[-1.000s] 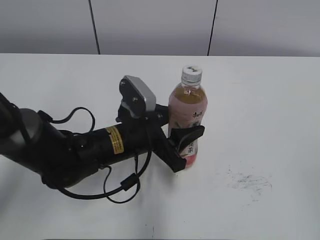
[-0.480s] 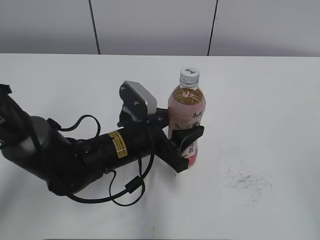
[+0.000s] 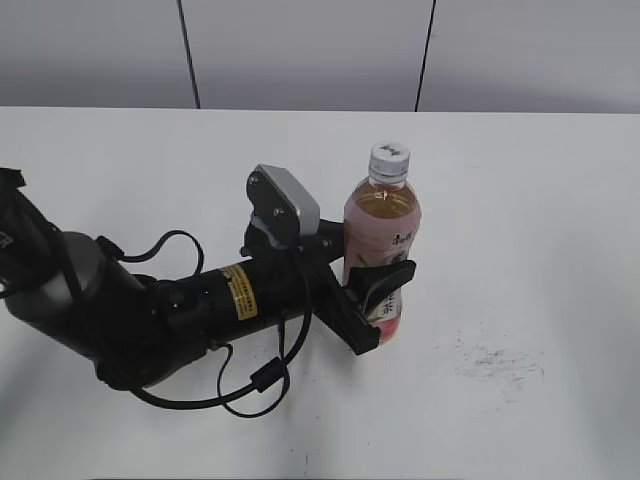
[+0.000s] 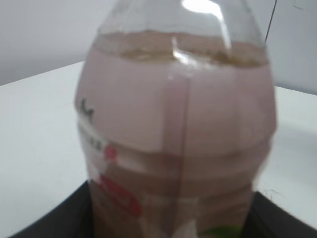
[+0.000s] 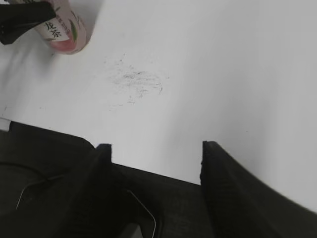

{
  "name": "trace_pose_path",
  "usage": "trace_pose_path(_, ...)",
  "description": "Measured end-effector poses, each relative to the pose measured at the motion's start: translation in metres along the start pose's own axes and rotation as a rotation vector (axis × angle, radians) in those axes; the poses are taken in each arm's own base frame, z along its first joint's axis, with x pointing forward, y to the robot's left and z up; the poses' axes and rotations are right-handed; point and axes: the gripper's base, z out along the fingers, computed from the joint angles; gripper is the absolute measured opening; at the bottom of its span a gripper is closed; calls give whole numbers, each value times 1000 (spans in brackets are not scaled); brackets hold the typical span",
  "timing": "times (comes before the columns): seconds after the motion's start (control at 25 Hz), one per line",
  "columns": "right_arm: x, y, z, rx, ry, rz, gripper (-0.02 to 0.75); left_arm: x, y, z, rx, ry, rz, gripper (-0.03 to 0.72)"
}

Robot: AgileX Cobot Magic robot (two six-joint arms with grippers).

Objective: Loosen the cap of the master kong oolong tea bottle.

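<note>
cap [image 3: 390,155]: white | bottle [image 3: 384,225]: pink label, amber tea | table [image 3: 540,220]: white

Your left arm [image 3: 150,310] is glossy black, with a yellow warning sticker [image 3: 236,292], looping black cables [image 3: 250,385], a silver-grey wrist camera [image 3: 287,200], and a matte black end effector [image 3: 375,300].

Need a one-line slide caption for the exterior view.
Left end effector clamps the upright oolong tea bottle, white cap still on.

Bare room lies above the small white ribbed cap [image 3: 389,156] and right of the tall clear amber-tea bottle [image 3: 382,240] (only grey scuff marks [image 3: 497,362] there); the black left gripper [image 3: 375,300] and its arm block the bottle's left and lower front.
</note>
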Motion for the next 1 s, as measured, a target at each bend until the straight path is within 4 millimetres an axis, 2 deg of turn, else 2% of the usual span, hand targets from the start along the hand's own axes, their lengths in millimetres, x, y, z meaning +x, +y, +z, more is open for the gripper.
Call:
trace_pose_path(0.16, -48, -14, 24, -40, 111, -8, 426, 0, 0, 0, 0, 0, 0, 382)
trace_pose_path(0.28, -82, -21, 32, -76, 143, -6, 426, 0, 0, 0, 3, -2, 0, 382)
trace_pose_path(0.52, -129, -22, 52, -169, 178, -26, 425, 0, 0, 0, 3, -2, 0, 382)
trace_pose_path(0.6, -141, -12, 61, -195, 192, -69, 425, 0, 0, 0, 3, -2, 0, 382)
trace_pose_path(0.72, -160, 15, 76, -223, 222, -127, 424, 0, 0, 0, 4, -1, 1, 382)
trace_pose_path(0.88, -182, 58, 98, -263, 262, -166, 424, 0, 0, 0, 4, -1, 0, 382)
trace_pose_path(1.0, -199, 89, 106, -298, 267, -188, 424, 0, 0, 0, 4, -1, 0, 382)
